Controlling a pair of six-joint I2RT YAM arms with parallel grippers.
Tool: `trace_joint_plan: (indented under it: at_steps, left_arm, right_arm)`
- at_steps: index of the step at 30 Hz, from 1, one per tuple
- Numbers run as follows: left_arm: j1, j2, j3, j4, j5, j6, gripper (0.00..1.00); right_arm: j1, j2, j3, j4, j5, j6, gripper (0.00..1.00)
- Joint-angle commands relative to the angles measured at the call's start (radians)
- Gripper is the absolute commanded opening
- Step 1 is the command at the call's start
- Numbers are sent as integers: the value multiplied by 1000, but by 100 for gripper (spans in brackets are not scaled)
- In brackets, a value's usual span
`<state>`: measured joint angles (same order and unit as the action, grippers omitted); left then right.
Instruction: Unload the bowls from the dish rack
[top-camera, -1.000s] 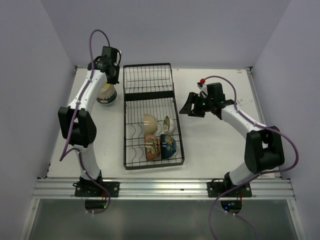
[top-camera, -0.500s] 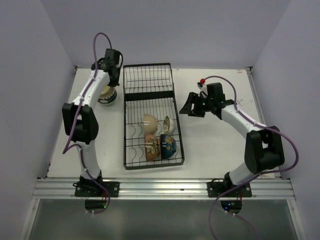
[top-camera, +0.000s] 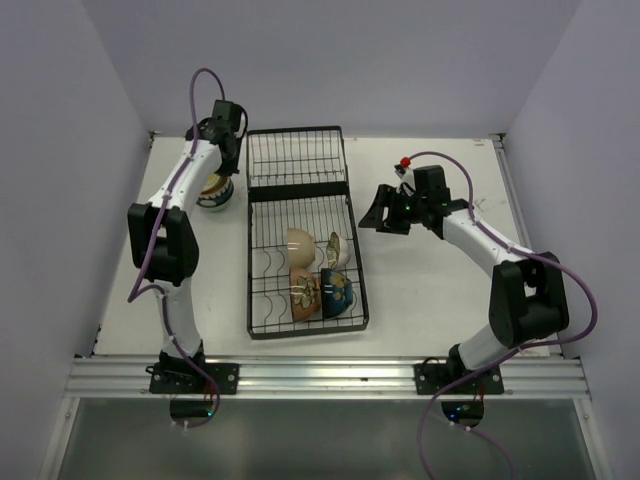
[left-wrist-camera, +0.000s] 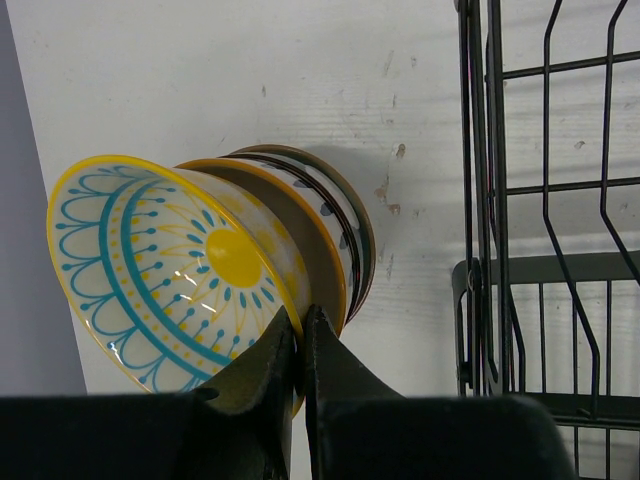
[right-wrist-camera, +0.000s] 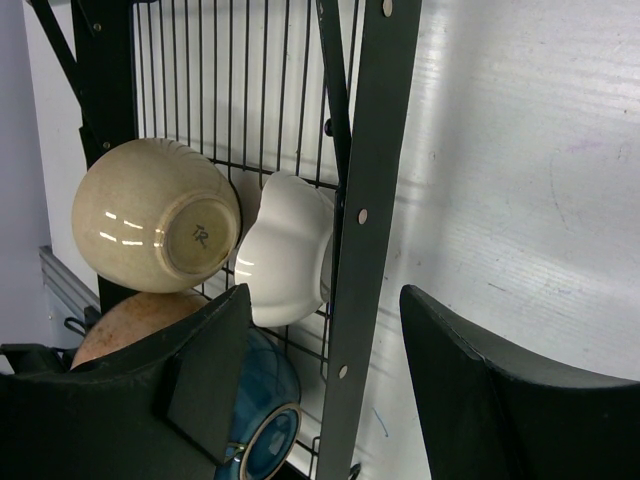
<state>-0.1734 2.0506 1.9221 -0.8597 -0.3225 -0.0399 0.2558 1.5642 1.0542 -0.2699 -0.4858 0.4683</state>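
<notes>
The long black wire dish rack (top-camera: 298, 160) lies down the middle of the table. Its near section holds several bowls: beige (top-camera: 300, 241), white (top-camera: 338, 249), tan (top-camera: 303, 293) and blue (top-camera: 338, 291). My left gripper (left-wrist-camera: 300, 320) is shut on the rim of a yellow-and-blue patterned bowl (left-wrist-camera: 170, 265). That bowl is tilted and nested on a stack of bowls (left-wrist-camera: 345, 225) left of the rack. My right gripper (right-wrist-camera: 325, 300) is open, its jaws just right of the rack's right rail (right-wrist-camera: 375, 150), near the white bowl (right-wrist-camera: 285, 255) and the beige bowl (right-wrist-camera: 150, 215).
The stack of bowls (top-camera: 213, 192) stands on the table close to the left wall, beside the rack's far section. A small red object (top-camera: 405, 163) sits on top of the right gripper. Walls close the table in on the left, right and back.
My left arm has moved down slightly, still gripping the patterned bowl at the stack. The right arm has not moved.
</notes>
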Motion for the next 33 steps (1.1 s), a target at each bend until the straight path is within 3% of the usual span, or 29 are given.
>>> trace_joint_plan:
  at_steps: [1, 16, 25, 33]
  left_arm:
    - [-1, -9, 12, 17, -46, 20, 8]
    - [-1, -6, 5, 17, -38, 14, 19]
    - [-1, -20, 9, 13, -36, 11, 36]
    - [-3, -63, 12, 14, -18, 3, 43]
  right_arm:
    - [-1, -15, 6, 17, 15, -5, 65]
    - [-3, -10, 4, 14, 18, -10, 66]
    - [-1, -10, 3, 14, 18, -8, 66]
    - [-3, -7, 4, 15, 12, -7, 66]
